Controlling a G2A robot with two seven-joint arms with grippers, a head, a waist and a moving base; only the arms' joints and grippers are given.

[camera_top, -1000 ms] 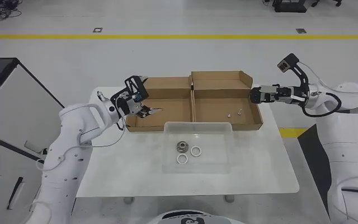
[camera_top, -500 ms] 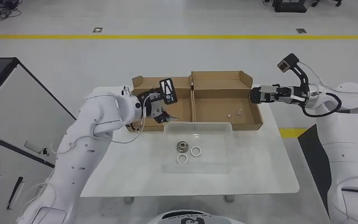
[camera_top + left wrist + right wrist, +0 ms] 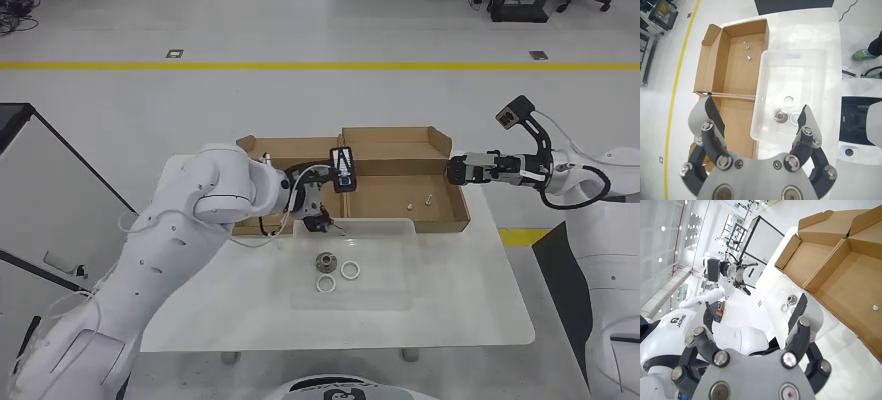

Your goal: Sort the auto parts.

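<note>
**Q:** How is the left hand (image 3: pixel 757 103) shown?

**A:** It is shown spread wide with nothing pinched. It is held above the table (image 3: pixel 460 290), over the edge where the clear bin (image 3: pixel 791 50) meets the two cardboard boxes (image 3: pixel 400 190).

**Q:** Where are the parts found?

**A:** A metal hub (image 3: pixel 780 116) and two rings (image 3: pixel 788 99) are seen lying in the bin. They sit below that hand and are framed between its fingers. One ring is placed just beside the hub, and the other lies near both. Two bolts (image 3: pixel 746 45) are seen farther ahead of the hand, on the floor of the box beyond the one nearest it. They are set a little apart from each other.

**Q:** And the right hand (image 3: pixel 754 301)?

**A:** It too is shown spread and empty. It is held in the air at the outer end of the box with the bolts, well apart from the left hand. The bin with its hub and rings is seen past its fingertips.
</note>
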